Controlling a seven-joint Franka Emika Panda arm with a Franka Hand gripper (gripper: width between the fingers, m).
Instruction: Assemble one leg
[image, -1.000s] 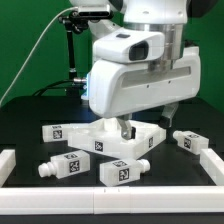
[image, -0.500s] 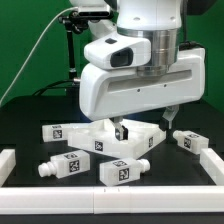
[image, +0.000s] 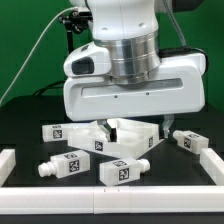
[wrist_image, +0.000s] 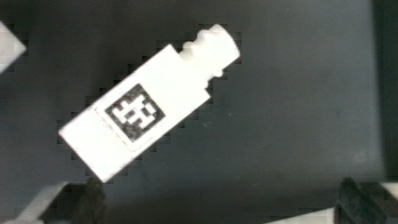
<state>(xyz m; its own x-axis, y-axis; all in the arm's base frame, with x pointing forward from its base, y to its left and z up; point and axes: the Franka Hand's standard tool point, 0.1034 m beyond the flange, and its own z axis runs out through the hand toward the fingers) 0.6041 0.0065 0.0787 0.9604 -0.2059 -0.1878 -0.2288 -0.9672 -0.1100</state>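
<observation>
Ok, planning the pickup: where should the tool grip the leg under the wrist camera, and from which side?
From above, across the long straight sides of the leg near its middle: it lies flat, and the stub end is narrower.

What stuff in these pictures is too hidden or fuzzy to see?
- Wrist view: the claw shows only dark fingertips, cut off by the picture's edge.
- Exterior view: the robot's white arm hides part of the tabletop.
</observation>
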